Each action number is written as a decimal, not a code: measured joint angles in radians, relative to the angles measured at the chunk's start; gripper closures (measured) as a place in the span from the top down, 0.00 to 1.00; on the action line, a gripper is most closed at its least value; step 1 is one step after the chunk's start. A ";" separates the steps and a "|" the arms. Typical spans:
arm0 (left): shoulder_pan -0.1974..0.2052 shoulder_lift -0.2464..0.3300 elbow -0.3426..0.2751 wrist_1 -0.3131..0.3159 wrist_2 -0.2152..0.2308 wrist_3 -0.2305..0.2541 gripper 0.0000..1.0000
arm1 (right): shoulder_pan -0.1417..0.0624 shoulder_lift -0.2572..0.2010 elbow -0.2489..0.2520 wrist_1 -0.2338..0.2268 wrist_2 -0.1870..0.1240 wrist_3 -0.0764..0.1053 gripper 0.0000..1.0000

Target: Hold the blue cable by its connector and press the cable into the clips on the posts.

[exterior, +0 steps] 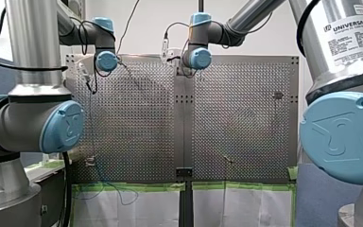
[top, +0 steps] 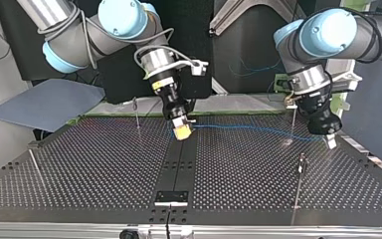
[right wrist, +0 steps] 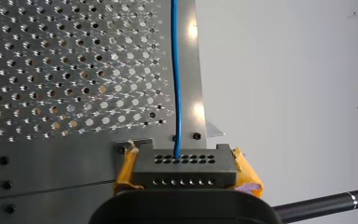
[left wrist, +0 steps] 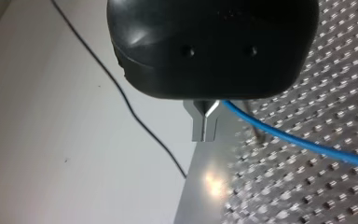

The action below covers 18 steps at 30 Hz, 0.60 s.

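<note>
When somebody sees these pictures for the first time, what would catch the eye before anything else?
First the blue cable, stretched above the perforated table between the two grippers in the top view. At that view's left, my right gripper clamps the cable's dark connector between its yellow pads. At the right, my left gripper holds the cable partway along in its shut metal fingers.

The cable runs from my right gripper to my left gripper. In top view a post stands before it
</note>
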 joint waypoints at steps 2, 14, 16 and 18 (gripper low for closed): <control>0.016 -0.004 0.015 -0.003 0.016 0.000 0.01 | -0.001 0.000 -0.003 0.000 -0.001 0.000 0.00; 0.122 -0.037 0.054 -0.012 0.078 0.002 0.01 | -0.003 0.005 -0.007 -0.004 -0.013 0.000 0.00; 0.129 -0.047 0.054 -0.006 0.089 0.003 0.01 | -0.004 0.007 -0.008 -0.005 -0.013 0.000 0.00; 0.132 -0.052 0.055 0.000 0.099 0.003 0.01 | -0.003 0.016 -0.012 -0.005 -0.015 0.000 0.00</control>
